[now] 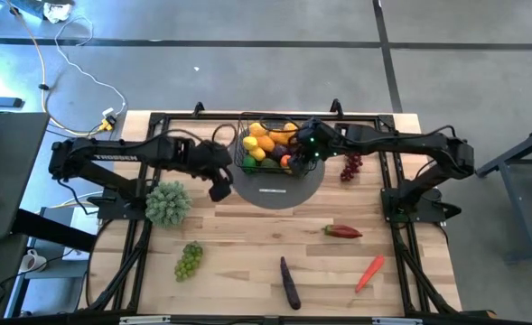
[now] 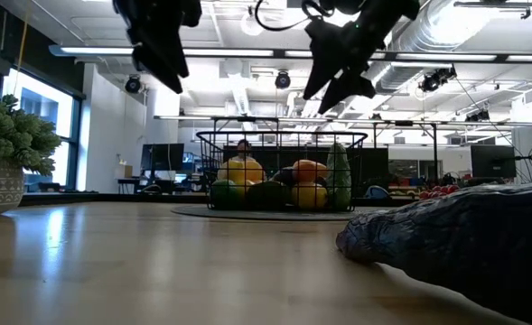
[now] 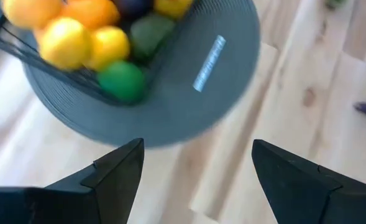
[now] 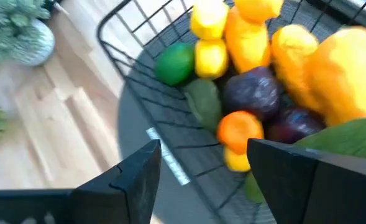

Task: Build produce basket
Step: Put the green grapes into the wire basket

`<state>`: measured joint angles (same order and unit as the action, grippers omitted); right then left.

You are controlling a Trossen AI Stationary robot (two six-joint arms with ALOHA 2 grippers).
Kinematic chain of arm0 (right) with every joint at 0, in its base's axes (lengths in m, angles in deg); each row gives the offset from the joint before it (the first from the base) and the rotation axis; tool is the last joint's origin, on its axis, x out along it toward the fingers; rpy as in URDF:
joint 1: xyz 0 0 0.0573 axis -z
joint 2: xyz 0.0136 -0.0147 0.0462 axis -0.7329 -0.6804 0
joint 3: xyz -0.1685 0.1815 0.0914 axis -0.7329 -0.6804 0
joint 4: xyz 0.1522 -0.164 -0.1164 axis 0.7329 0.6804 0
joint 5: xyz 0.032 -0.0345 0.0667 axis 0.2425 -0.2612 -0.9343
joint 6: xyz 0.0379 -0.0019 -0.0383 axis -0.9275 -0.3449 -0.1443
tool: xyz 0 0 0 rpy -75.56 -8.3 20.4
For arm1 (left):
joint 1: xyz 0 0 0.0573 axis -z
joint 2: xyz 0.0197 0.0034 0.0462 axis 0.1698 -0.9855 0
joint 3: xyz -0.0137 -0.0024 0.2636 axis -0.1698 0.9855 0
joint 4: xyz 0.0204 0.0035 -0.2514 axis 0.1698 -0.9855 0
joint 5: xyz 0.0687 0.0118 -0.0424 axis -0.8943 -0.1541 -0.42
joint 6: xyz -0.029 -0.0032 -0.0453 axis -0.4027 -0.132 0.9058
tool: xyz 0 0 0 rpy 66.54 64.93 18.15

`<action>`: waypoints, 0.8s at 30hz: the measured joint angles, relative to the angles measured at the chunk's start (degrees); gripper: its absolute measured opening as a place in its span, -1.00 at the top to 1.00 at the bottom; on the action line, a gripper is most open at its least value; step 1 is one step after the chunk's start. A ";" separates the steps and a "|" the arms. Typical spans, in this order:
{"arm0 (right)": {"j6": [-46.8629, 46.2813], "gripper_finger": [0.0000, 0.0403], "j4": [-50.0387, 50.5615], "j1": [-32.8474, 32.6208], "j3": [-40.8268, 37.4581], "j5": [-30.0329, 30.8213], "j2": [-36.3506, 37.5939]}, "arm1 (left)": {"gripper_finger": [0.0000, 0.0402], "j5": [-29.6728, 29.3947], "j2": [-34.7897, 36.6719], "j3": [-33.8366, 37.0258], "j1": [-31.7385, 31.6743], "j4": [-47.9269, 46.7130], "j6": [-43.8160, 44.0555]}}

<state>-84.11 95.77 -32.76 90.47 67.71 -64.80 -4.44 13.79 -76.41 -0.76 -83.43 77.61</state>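
Jaws of the right gripper (image 1: pixel 303 152) are seen parted and empty above the filled basket (image 1: pixel 267 150) at the desk's (image 1: pixel 247 244) far edge, left gripper (image 1: pixel 220 185) likewise but beside the basket; remaining produce (image 1: pixel 342 232), judged light, hard and slippery, is best pinched mid-body

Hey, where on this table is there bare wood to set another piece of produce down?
Bare wood lies between the green grapes, the aubergine and the grey disc, and along the edge right of the carrot. It is crowded at the basket, where the right gripper and left gripper hang.
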 joint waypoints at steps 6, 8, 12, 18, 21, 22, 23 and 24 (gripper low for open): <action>-5.06 -0.09 0.64 -4.10 0.00 2.98 0.48 | -0.43 0.02 0.00 0.00 7.19 -5.34 9.32; -6.72 -0.09 1.43 -5.31 0.00 4.34 0.48 | -0.43 0.22 0.02 0.00 9.41 -6.93 11.43; -10.69 -0.09 2.73 -7.54 0.00 5.59 0.48 | -0.43 1.14 0.02 0.00 13.44 -9.62 16.44; -15.49 -0.09 4.01 -11.05 0.00 7.63 0.48 | -0.43 1.53 0.02 0.00 19.86 -11.18 26.16; -17.75 -0.09 4.27 -12.81 0.00 8.15 0.48 | -0.43 2.52 0.02 0.00 22.89 -11.87 30.73; -18.61 -0.09 4.54 -13.44 0.00 8.50 0.48 | -0.43 2.75 0.02 0.00 23.88 -12.22 31.83; -19.00 -0.09 4.81 -14.08 0.00 8.77 0.48 | -0.43 2.96 0.02 0.00 24.94 -12.67 33.03; -19.73 -0.09 5.04 -14.70 0.00 8.96 0.48 | -0.43 2.99 0.02 0.00 25.95 -13.11 34.23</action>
<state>-103.83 100.82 -47.47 90.47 76.67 -64.32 -1.45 13.81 -76.41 25.19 -96.53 111.83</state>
